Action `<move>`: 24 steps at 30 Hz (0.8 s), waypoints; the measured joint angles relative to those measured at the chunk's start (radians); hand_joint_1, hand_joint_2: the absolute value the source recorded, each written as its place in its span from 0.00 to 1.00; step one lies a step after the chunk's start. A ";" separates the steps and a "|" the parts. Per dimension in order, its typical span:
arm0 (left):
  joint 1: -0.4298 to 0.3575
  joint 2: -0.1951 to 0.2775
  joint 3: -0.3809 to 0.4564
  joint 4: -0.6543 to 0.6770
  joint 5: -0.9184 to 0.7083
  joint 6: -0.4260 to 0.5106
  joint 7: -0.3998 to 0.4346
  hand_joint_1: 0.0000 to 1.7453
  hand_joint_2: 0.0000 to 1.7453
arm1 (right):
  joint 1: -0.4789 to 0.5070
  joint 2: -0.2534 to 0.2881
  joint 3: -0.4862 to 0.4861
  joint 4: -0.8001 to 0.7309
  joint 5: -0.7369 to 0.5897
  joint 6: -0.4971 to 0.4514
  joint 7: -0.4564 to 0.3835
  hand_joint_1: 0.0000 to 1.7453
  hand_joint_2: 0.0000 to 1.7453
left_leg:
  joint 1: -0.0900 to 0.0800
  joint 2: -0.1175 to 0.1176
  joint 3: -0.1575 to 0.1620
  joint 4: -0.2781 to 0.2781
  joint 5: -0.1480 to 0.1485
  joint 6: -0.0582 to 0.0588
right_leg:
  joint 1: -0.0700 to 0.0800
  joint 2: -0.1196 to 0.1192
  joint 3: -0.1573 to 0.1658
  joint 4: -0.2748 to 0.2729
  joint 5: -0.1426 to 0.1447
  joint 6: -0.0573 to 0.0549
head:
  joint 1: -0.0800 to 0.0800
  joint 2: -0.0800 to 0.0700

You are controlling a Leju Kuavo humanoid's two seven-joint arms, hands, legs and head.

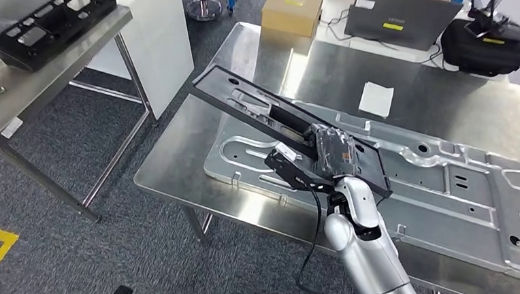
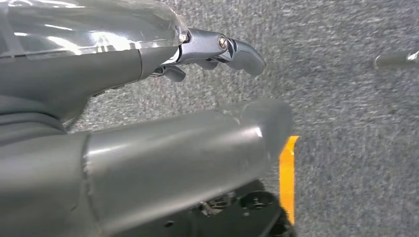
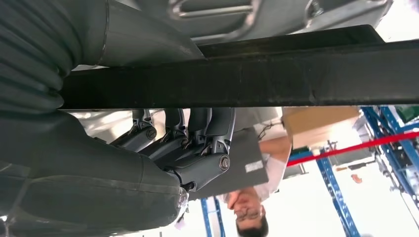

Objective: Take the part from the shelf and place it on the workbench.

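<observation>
My right hand [image 1: 332,151] grips a long black frame part [image 1: 259,109] near one end and holds it tilted above the steel workbench [image 1: 451,97]. The part's far end reaches toward the bench's left corner. The right wrist view has the same black part [image 3: 247,81] as a dark bar across my curled fingers [image 3: 197,143]. A second black part [image 1: 50,22] lies on the grey shelf table [image 1: 36,85] at the far left. My left hand [image 2: 148,123] hangs over the carpet with its fingers [image 2: 237,49] stretched out, holding nothing.
A large stamped silver panel [image 1: 459,193] covers much of the bench under the held part. A white sheet [image 1: 376,98], a cardboard box [image 1: 293,9], a laptop [image 1: 398,16] and a black bag [image 1: 485,45] sit further back. A person [image 3: 252,217] sits beyond the bench.
</observation>
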 joint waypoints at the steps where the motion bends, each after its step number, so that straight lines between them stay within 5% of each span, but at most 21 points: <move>1: -0.003 -0.001 0.000 0.000 0.002 0.000 -0.001 0.00 0.00 | -0.001 0.000 0.001 -0.001 0.000 0.001 0.000 1.00 1.00 | 0.002 0.001 0.006 -0.003 -0.004 0.007 | -0.001 -0.004 -0.012 0.028 -0.017 0.006 | 0.001 0.000; 4: -0.007 -0.001 0.000 0.000 0.005 0.000 -0.003 0.00 0.00 | 0.003 -0.002 0.001 -0.001 0.000 0.025 0.006 1.00 1.00 | 0.002 0.002 0.024 -0.006 -0.025 0.016 | -0.007 -0.013 -0.129 0.220 -0.088 0.018 | 0.005 0.000; 5: -0.006 -0.001 0.001 0.000 0.005 0.000 -0.003 0.00 0.00 | 0.006 -0.005 0.001 0.000 0.001 0.047 0.013 1.00 1.00 | 0.002 0.001 0.029 -0.005 -0.033 0.016 | -0.009 -0.014 -0.171 0.270 -0.092 0.021 | 0.005 0.000; 7: -0.005 -0.001 0.003 0.000 0.008 0.000 -0.003 0.00 0.00 | 0.014 -0.015 0.002 0.005 0.003 0.100 0.030 1.00 1.00 | 0.002 -0.001 0.045 -0.003 -0.048 0.014 | -0.012 -0.016 -0.204 0.258 -0.033 0.021 | 0.005 0.000; 9: -0.004 -0.001 0.006 0.000 0.013 0.000 -0.003 0.00 0.00 | 0.018 -0.028 0.002 0.013 0.004 0.148 0.045 1.00 1.00 | 0.001 -0.004 0.064 -0.002 -0.064 0.009 | -0.011 -0.019 -0.173 0.131 0.071 0.013 | 0.005 0.000; 11: -0.004 -0.001 0.009 0.000 0.020 0.000 -0.004 0.00 0.00 | 0.021 -0.041 0.002 0.020 0.005 0.175 0.052 1.00 1.00 | -0.001 -0.007 0.074 -0.001 -0.074 0.001 | -0.004 -0.021 -0.143 0.034 0.125 0.001 | 0.004 0.000; 16: -0.005 -0.001 0.023 0.000 0.025 -0.001 -0.008 0.00 0.00 | 0.037 -0.057 0.006 0.034 0.018 0.188 0.058 1.00 1.00 | 0.000 -0.003 0.071 0.021 -0.102 -0.023 | -0.007 -0.020 -0.118 -0.007 0.122 -0.022 | 0.003 0.000; 20: -0.004 0.000 0.026 0.000 0.027 -0.002 -0.011 0.00 0.00 | 0.044 -0.058 0.014 0.052 0.021 0.195 0.058 1.00 1.00 | 0.004 0.002 -0.037 0.256 -0.204 -0.035 | -0.008 -0.024 -0.098 -0.015 0.115 -0.037 | -0.003 0.000; 22: -0.002 0.001 0.028 0.000 0.028 -0.002 -0.012 0.00 0.00 | 0.045 -0.059 0.017 0.062 0.022 0.201 0.057 1.00 1.00 | 0.006 0.002 -0.044 0.263 -0.184 -0.040 | -0.009 -0.023 -0.092 -0.014 0.111 -0.036 | -0.003 0.000; 24: -0.002 0.002 0.029 0.000 0.030 -0.002 -0.012 0.00 0.00 | 0.043 -0.059 0.017 0.069 0.021 0.206 0.057 1.00 1.00 | 0.013 0.004 0.019 0.136 -0.119 -0.044 | -0.011 -0.021 -0.086 -0.008 0.104 -0.028 | -0.003 0.000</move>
